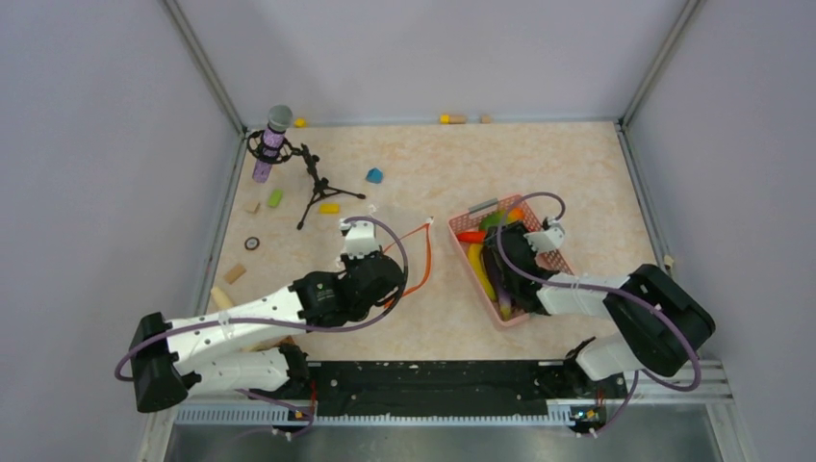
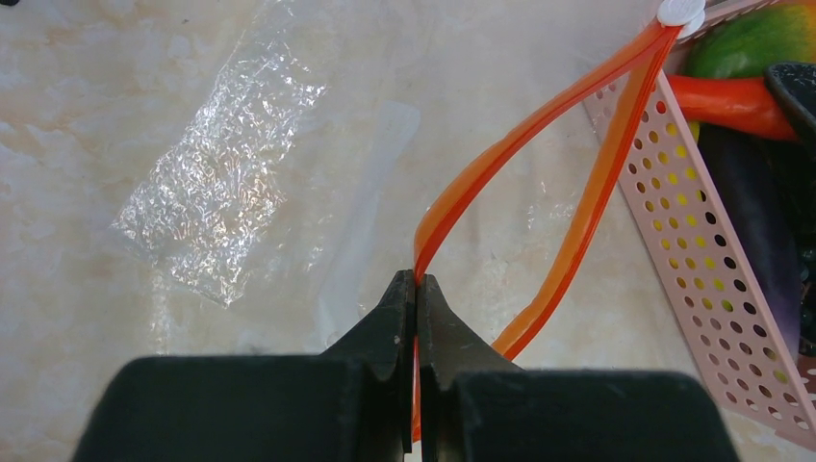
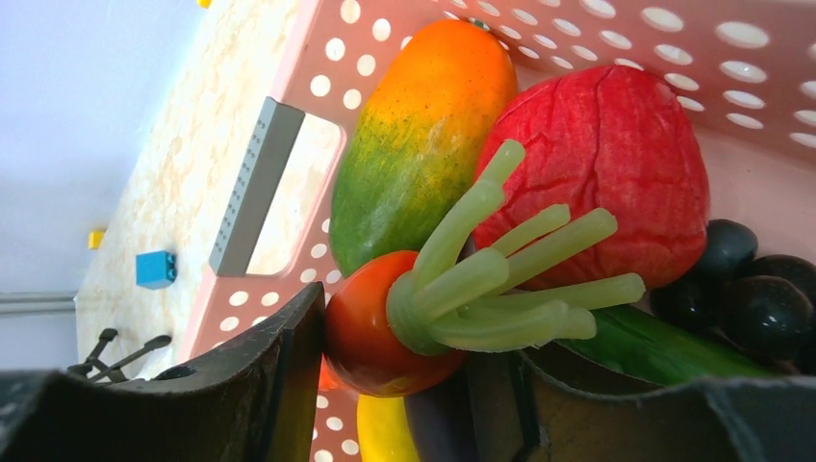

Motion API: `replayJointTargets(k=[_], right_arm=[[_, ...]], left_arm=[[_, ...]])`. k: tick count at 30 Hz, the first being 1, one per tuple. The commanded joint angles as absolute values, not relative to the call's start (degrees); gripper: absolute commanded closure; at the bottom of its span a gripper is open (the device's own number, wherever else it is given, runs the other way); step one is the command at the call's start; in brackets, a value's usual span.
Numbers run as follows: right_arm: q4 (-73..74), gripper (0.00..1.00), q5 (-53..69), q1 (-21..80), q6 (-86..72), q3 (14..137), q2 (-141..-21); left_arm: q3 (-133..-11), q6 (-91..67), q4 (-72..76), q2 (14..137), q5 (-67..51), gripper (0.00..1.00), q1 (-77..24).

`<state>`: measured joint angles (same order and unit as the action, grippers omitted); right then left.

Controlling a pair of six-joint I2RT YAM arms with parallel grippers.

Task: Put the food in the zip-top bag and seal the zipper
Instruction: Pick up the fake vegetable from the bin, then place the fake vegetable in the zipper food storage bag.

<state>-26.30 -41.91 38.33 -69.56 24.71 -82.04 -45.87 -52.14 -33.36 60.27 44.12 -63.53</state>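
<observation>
Table (image 1: pixel 539 183): carries all items below.

Basket (image 2: pixel 702 250): sits right of centre, long axis running near to far. It holds the food.

Bag (image 2: pixel 216 192): lies flat and crinkled on the table, left of the basket. Its mouth faces the basket.

Zipper (image 2: pixel 539 135): open. The two strips bow apart into a loop and meet at the slider (image 2: pixel 681 12), which sits against the basket's far corner. The long axis runs from the left gripper (image 2: pixel 417 279) away toward that corner.

Left gripper: clenched on one zipper strip, just past where the loop begins.

Carrot (image 3: pixel 361 337): lies in the basket among the other fruit. Its green top (image 3: pixel 500 279) points at the wrist camera.

Right gripper (image 3: pixel 414 332): inside the basket, jaws closed on the carrot. Both fingers are against the carrot.
</observation>
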Motion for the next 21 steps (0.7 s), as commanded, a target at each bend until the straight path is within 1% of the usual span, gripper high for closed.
replayJointTargets(k=[1,7,14,16,18,21], right_arm=[[-29.9,0.68,-42.6,38.0,-64.8,23.5,-76.1],[-27.8,0.76,-42.7,38.1,-56.5,20.8,-65.8],[-29.8,0.80,-38.6,38.1,-42.8,15.8,-50.1],[-33.2,0.81,-35.4,38.1,-39.2,12.7,-45.6],[-39.4,0.83,-29.6,38.1,-36.1,9.5,-41.8],[-45.4,0.86,-21.3,38.6,-32.5,7.5,-39.3]], left_arm=[[-46.2,-51.1,-31.1,58.6,43.8,1.00,-63.4],[-46.2,-50.7,-30.8,58.6,43.1,1.00,-63.4],[-46.6,-50.1,-30.5,58.7,41.0,1.00,-63.4],[-46.6,-50.2,-30.6,58.7,40.9,1.00,-63.5],[-46.5,-50.4,-30.6,58.7,41.0,1.00,-63.5],[-46.5,-50.5,-30.5,58.9,40.7,1.00,-63.4]])
